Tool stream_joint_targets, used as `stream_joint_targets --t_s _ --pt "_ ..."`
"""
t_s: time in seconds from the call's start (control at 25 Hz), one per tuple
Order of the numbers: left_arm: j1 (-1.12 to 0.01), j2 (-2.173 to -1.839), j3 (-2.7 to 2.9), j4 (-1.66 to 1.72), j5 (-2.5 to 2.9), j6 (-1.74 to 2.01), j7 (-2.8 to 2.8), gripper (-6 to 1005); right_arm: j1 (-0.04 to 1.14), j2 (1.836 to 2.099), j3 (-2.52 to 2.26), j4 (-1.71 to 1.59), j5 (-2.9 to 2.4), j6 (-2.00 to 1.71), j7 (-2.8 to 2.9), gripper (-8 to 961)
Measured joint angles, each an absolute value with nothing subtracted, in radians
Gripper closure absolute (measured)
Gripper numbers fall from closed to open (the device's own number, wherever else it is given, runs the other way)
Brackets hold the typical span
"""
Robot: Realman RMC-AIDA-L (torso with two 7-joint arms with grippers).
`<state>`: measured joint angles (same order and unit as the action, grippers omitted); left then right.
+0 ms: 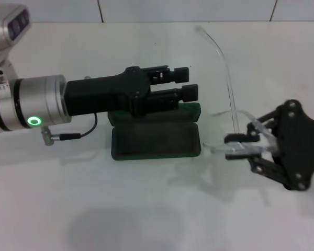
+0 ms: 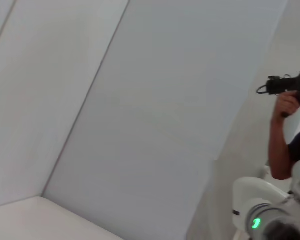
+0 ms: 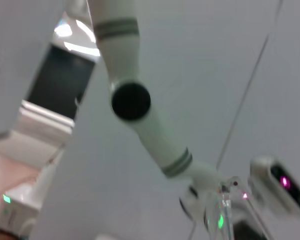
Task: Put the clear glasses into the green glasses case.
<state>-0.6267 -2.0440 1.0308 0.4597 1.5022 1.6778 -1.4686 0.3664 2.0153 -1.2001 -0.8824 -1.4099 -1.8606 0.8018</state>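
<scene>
A white table (image 1: 146,209) fills the head view, meeting a white tiled wall (image 1: 188,9) with dark seams at the back. The left wrist view shows pale grey wall panels (image 2: 155,120) and a person's arm (image 2: 279,145).

The green glasses case (image 1: 156,140) lies open on the white surface, dark green and rounded, its lid raised along the far edge and partly hidden. The clear glasses (image 1: 231,112) are held up in my right gripper, colourless, one thin arm curving away, apart from the case.
</scene>
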Motion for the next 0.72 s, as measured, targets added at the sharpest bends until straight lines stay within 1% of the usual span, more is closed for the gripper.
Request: stream_joint_targets --t_s 0.16,0.36,0.6,0.72 --pt "-0.624 -2.048 1.011 0.461 1.503 1.669 -1.459 397 0.386 2.021 -1.226 -0.879 -1.404 -1.931 0.798 836" --pt "-0.641 -2.056 1.013 0.462 1.505 1.668 -1.442 398 0.431 2.025 -1.355 -0.848 -1.362 -1.921 0.798 836" --pt "-0.640 -2.065 1.011 0.464 1.485 1.677 -1.392 399 0.551 2.023 -1.400 -0.697 -1.358 -1.870 0.904 837" --pt "-0.626 -2.068 1.010 0.469 1.475 1.686 -1.369 400 0.576 2.021 -1.375 -0.654 -1.356 -1.850 0.955 837"
